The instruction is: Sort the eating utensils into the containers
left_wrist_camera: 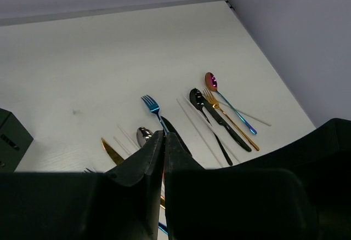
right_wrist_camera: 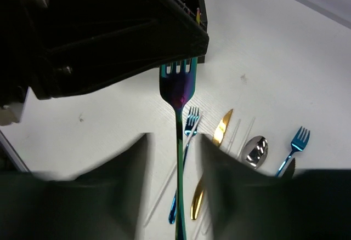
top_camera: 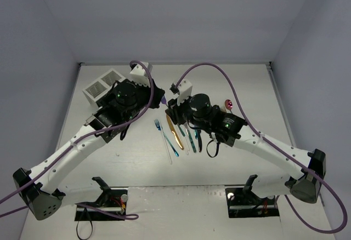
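Iridescent blue-purple fork (right_wrist_camera: 178, 86) hangs above the middle of the surface (top_camera: 143, 164): your left jaws are clamped shut on its tines, your right jaws stand apart around its handle, not touching. Other utensils (top_camera: 181, 133) lie beneath; containers (top_camera: 103, 86) sit near the far-left corner.

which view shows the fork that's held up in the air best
The right wrist view: the rainbow fork stands mid-frame, tines up, its tips pinched by the left gripper. The top view shows only a small purple bit of it. The left wrist view mostly hides it behind its own shut fingers.
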